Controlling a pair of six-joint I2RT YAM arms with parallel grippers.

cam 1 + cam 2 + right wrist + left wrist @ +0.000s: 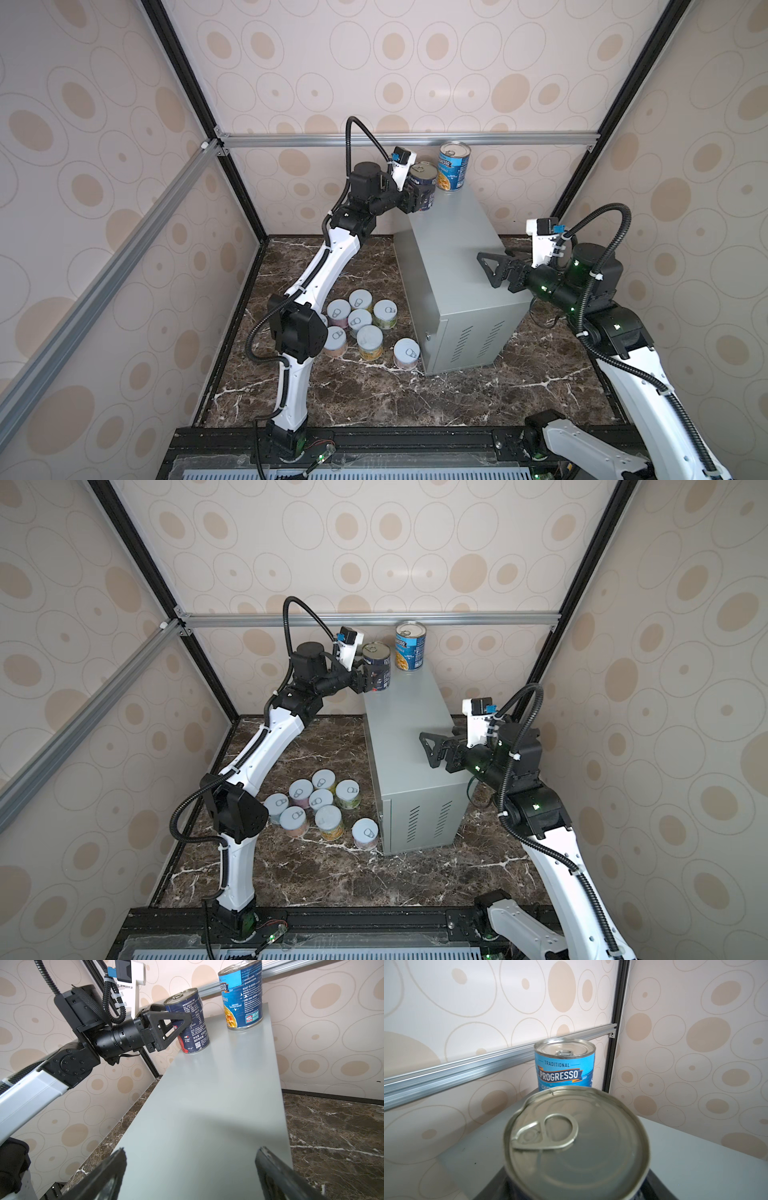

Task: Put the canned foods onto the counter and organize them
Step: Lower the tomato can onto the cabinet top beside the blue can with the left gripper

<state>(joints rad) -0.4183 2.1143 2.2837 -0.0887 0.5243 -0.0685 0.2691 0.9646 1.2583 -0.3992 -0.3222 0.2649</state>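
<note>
- Gripping the navy can (197, 1028) across its curved side at about mid-height, your left gripper (180, 1016) is clenched on it, with one finger on either side.
- The can's base meets the top of the counter (207, 1105), at the edge nearest that gripper's wrist. Whether its full weight rests there, the views do not settle.
- Just past the left fingertips, beyond the held can, a blue can (242, 1001) stands upright on the same top, apart from the navy one.
- Your right gripper (190, 1157) has its jaws spread wide and nothing between them. The counter top lies beneath and ahead of its fingertips.
- Well below the left gripper, on the marble floor (478, 395), a cluster of short white-lidded cans (357, 320) waits beside the counter.
- Expect every can to be rigid and fairly heavy for its size, with a smooth label that may slip. Take each across the side wall, below the rim, never by the pull tab.
</note>
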